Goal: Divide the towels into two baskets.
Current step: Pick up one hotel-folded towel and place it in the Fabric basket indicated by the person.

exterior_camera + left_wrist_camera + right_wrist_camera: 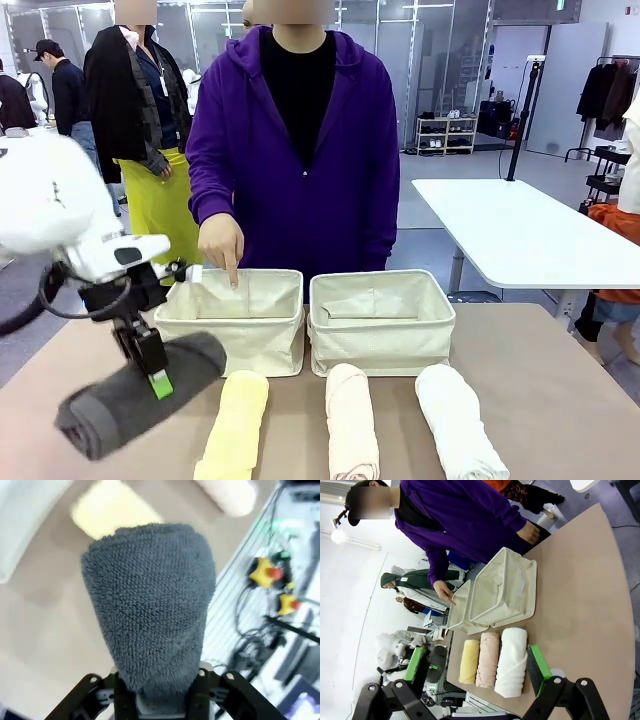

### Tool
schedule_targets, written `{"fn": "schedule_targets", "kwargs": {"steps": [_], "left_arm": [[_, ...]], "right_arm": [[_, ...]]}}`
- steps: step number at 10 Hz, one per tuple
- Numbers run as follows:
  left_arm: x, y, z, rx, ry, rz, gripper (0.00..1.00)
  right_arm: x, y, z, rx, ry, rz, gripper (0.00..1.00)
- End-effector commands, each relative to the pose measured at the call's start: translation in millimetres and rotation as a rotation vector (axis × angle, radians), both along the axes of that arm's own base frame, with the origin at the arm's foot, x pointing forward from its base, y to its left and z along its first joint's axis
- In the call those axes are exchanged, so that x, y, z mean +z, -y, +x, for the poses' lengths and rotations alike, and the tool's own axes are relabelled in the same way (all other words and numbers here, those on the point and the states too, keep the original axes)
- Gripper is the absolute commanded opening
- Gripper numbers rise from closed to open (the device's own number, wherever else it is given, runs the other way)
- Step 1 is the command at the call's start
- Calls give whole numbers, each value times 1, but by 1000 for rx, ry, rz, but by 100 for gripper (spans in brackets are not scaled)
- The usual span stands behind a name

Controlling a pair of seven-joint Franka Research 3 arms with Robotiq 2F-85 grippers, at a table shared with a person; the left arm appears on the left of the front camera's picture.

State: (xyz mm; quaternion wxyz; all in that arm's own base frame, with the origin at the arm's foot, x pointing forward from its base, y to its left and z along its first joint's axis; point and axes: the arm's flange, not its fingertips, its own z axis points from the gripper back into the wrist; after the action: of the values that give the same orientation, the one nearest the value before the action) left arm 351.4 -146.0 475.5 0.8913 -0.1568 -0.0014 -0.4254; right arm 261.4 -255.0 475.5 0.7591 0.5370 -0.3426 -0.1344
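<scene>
The left end effector (152, 368) is pinching the dark grey terry-cloth towel roll (140, 395) near its middle, with its jaws pressed into the pile. The roll hangs in front of the rectangular cream canvas left basket (235, 345) and a little to its left, apparently lifted off the tan desk (560, 400). The person's hand (222, 245) points a finger down into that basket. The matching right basket (380, 345) stands just beside it.

Directly in front of the left basket lies the pale yellow towel roll (235, 425). To the right of that, in the same row, lie the cream-beige towel roll (350, 420) and the white towel roll (455, 420). The right end effector (476, 655) is spread wide and holds nothing. It hangs well back from the left basket, on the robot's side of the row.

The grey roll looks light, soft and thick, and its ends sag slightly. A deep squeeze across the middle seems the best hold, since a pinch on one outer layer might unroll it.
</scene>
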Motion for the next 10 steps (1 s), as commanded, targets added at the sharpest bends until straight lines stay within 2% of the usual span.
{"fn": "schedule_targets", "kwargs": {"steps": [1, 2, 4, 5, 6, 7, 9, 10], "left_arm": [[39, 12, 15, -125, 328, 124, 38], [54, 26, 23, -269, 447, 171, 38], [76, 47, 54, -497, 599, 220, 38], [80, 55, 71, -557, 619, 247, 38], [83, 61, 75, -613, 547, 173, 38], [85, 60, 47, -510, 564, 280, 38], [85, 60, 47, -510, 564, 280, 38], [78, 66, 67, -560, 570, 260, 38]], "right_arm": [[1, -1, -3, 4, 12, -5, 100], [1, -1, -3, 4, 12, -5, 100], [1, -1, -3, 4, 12, -5, 100], [1, -1, -3, 4, 12, -5, 100], [1, -1, -3, 4, 12, -5, 100], [1, -1, -3, 4, 12, -5, 100], [1, -1, -3, 4, 12, -5, 100], [1, -1, -3, 4, 12, -5, 100]]}}
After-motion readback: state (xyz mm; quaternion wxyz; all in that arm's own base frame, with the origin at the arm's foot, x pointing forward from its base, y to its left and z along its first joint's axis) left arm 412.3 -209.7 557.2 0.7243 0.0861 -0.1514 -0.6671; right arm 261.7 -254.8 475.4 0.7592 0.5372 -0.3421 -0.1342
